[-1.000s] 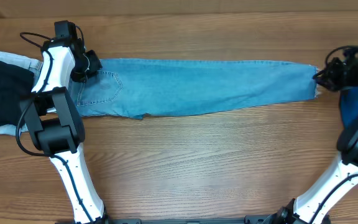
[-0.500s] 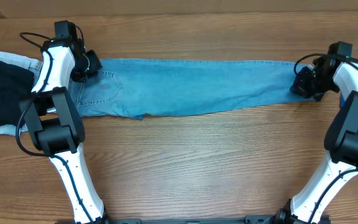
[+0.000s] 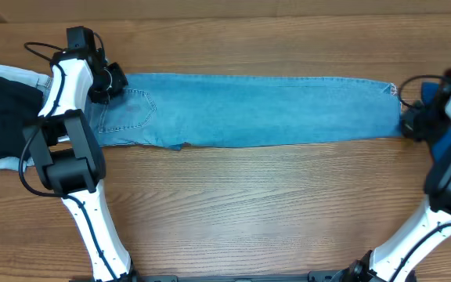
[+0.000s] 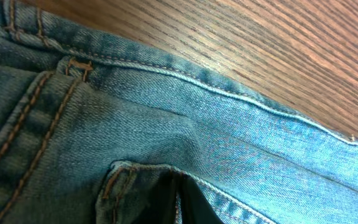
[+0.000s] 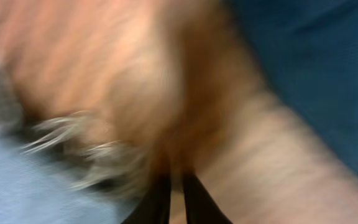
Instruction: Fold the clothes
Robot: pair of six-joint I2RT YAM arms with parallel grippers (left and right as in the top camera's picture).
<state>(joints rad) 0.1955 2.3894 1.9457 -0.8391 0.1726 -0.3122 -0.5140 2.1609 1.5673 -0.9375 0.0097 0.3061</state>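
My left claw (image 3: 116, 81) is clamped on the waist end of the light-blue jeans (image 3: 265, 110). In its wrist view the dark fingertips (image 4: 179, 208) sit low in the picture with a fold of denim gathered over them. A belt loop (image 4: 73, 65) with tan stitching lies beyond them, up to the left. From this claw the jeans stretch flat along the wooden table (image 3: 249, 204) all the way across to my right claw (image 3: 408, 125). On the other side of my left claw, away from the leg, a dark navy piece (image 3: 2, 117) lies on pale denim (image 3: 10, 74).

My right claw sits at the corner of the leg end nearer my base, touching or just beside the frayed hem (image 5: 86, 143). Its wrist view is badly blurred. The two fingers stand close together with a thin slit between them, and the white fray is just to their left. I cannot tell whether they pinch any cloth. Just to the right of this claw lies bright blue denim (image 5: 316, 62).
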